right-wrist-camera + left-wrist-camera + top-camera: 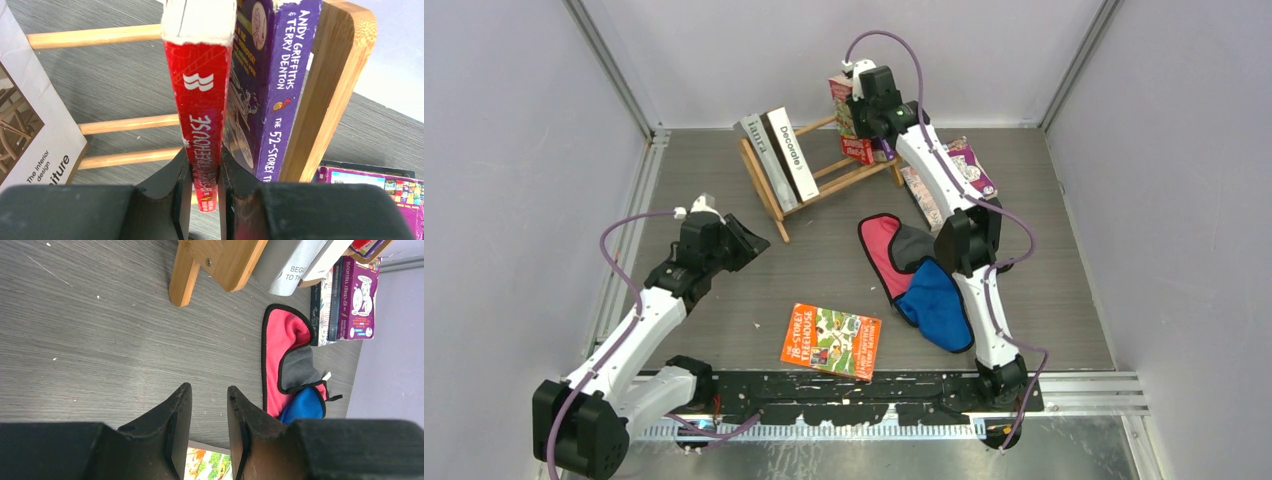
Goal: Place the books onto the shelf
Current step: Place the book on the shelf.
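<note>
Right jaws: you have the right gripper (204,165) clamped on the lower spine of the red book (200,100). Left jaws: the left gripper (209,390) is parted a little, with nothing between the fingers and only bare table (100,340) under it.

Right wrist view: the red book stands upright in the shelf (330,75). At its 3 o'clock side is a purple book (280,75), which sits between it and the shelf's wooden end piece. The top view gives you none of this grip, because the wrist body covers the fingers at the shelf's 2 o'clock end.

Top view, 12 o'clock being the far wall: the shelf (824,185) sits at about 12 o'clock on the table. The grey book (754,150) and the "Decorate" book (792,150) stand together at its 10 o'clock end. The orange book (831,341) lies flat at 6 o'clock, near the arm bases. The left gripper (749,243) hovers at 9 o'clock. The pink cloth (879,250), grey cloth (914,245) and blue cloth (936,305) overlap at 4 o'clock of the shelf.

Left wrist view: you see only a corner of the orange book (207,465), at the bottom edge. This view adds the books lying beyond the cloths, a second purple book (359,295) with dark books (325,300) just beside it. In the top view the right arm partly hides them.
</note>
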Controlling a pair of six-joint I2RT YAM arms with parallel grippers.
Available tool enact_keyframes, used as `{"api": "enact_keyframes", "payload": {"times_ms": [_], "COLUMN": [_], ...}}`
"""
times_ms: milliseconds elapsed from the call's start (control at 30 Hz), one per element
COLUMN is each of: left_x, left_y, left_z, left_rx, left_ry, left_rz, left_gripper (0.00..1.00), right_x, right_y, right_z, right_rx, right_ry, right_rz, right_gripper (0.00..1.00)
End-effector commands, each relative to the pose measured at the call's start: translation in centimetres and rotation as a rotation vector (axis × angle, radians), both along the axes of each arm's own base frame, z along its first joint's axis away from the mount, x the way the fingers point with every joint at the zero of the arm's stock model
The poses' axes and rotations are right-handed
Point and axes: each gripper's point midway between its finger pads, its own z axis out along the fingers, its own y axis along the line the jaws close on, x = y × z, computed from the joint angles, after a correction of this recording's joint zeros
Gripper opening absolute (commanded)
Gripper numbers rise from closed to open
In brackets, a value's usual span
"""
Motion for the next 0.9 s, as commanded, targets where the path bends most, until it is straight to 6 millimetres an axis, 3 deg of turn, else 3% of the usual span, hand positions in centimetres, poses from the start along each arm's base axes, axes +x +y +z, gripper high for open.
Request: {"api": "enact_keyframes", "payload": {"times_ms": [0,467,733,833,867], "left_x": [0.5,0.7,0.8,0.8,0.8], "left_y": [-0.3,-0.6,-0.6,-0.7,-0.8], "left_z": [1.8,1.4,0.9,0.8,0.7], "left_rx": [-0.038,-0.052,-0.053,-0.058,-0.06], "left_ry": [-0.07,-0.058,-0.048,-0.045,-0.044], "left_rz": [-0.008,-0.011,-0.012,-0.014,-0.015], "left_gripper": [0.32,0.32,0.32,0.32,0.32], "right_x": [0.5,1.0,1.5,1.5,1.5], "right_y": [-0.1,-1.3,-2.0,-2.0,-2.0], "right_z": [4.4,2.0,2.2,2.1,1.9], "right_rx": [0.045,-0.031,-0.046,-0.052,-0.055], "right_ry": [-0.084,-0.052,-0.081,-0.078,-0.075], "right_rz": [-0.031,-0.084,-0.115,-0.119,-0.12], "right_gripper": [0.01,0.01,0.02,0.07,0.14]}}
